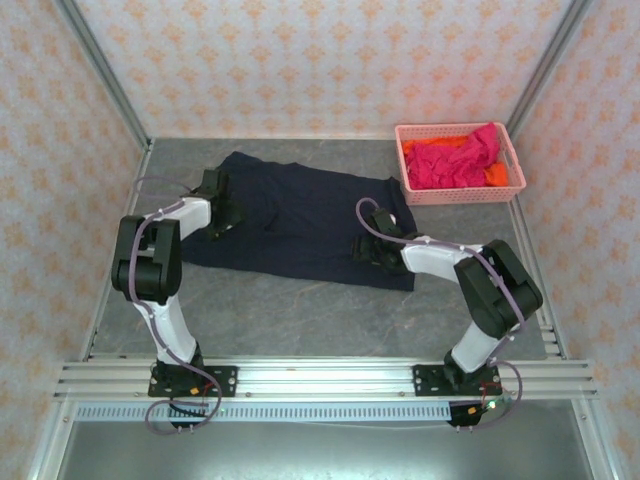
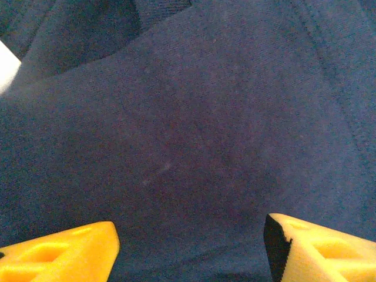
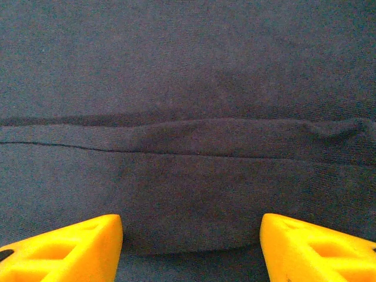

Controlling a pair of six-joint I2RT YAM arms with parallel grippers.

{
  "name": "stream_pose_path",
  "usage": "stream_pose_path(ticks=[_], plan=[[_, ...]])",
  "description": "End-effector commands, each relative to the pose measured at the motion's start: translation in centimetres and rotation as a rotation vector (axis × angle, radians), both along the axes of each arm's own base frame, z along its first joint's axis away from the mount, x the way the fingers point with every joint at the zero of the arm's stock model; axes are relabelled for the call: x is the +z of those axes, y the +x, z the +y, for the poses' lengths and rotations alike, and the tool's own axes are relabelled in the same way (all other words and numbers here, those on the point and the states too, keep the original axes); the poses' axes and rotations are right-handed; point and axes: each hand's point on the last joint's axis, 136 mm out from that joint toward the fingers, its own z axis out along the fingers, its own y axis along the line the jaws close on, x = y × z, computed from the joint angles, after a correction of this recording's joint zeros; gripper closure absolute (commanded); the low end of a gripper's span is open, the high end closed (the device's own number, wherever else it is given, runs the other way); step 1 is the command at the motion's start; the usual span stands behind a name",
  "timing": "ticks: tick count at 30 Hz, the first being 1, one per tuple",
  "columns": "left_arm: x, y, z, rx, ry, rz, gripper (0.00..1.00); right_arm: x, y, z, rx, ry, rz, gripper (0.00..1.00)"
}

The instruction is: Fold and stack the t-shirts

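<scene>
The large dark navy t-shirt (image 1: pixel 300 215) lies spread out on the grey table. My left gripper (image 1: pixel 214 203) presses down at its left edge, and my right gripper (image 1: pixel 368 248) sits on its lower right part. Through the left wrist camera, navy cloth (image 2: pixel 188 129) lies flat under the left gripper (image 2: pixel 189 247), whose yellow fingers (image 2: pixel 64 252) stand wide apart and open. Under the right wrist camera, a hem fold (image 3: pixel 188 138) crosses the cloth ahead of the open right gripper (image 3: pixel 191 244). The magenta-red t-shirt (image 1: pixel 452 160) and the orange t-shirt (image 1: pixel 497 176) lie crumpled in the basket.
The pink lattice basket (image 1: pixel 460 194) stands at the back right corner. Patterned walls with metal posts close in the table on three sides. Bare grey table (image 1: pixel 300 310) lies between the navy shirt and the arm bases' rail (image 1: pixel 320 378).
</scene>
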Motion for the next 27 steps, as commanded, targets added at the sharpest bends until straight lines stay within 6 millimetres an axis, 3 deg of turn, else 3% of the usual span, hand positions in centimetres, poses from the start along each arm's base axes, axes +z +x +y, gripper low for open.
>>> stream_pose_path(ticks=[1,8,12,17,21,23,27], plan=[[-2.7,-4.1,0.2,0.041,-0.033,0.094,0.30,-1.0,-0.6,-0.8,-0.022,-0.033,0.035,0.35],[-2.7,-12.2,0.7,0.065,-0.023,0.156,0.30,-1.3,-2.5,-2.0,-0.019,-0.051,0.064,0.35],[-2.7,-15.2,0.7,0.070,-0.035,0.172,0.30,-1.5,-4.0,-2.4,-0.022,-0.036,0.086,0.35],[-1.9,-17.5,1.3,0.081,-0.036,0.169,0.30,-2.3,-6.0,-3.4,-0.036,-0.034,0.125,0.35],[-0.6,-17.8,1.5,0.079,-0.022,0.138,0.29,-1.4,-6.4,-3.2,-0.033,-0.001,0.116,0.35],[1.1,-16.7,1.8,0.075,-0.006,0.106,0.29,0.7,-5.6,-1.9,-0.009,0.058,0.086,0.35],[6.8,-12.7,2.5,0.088,0.032,-0.028,0.28,7.0,-2.1,-0.1,0.001,0.147,-0.071,0.34]])
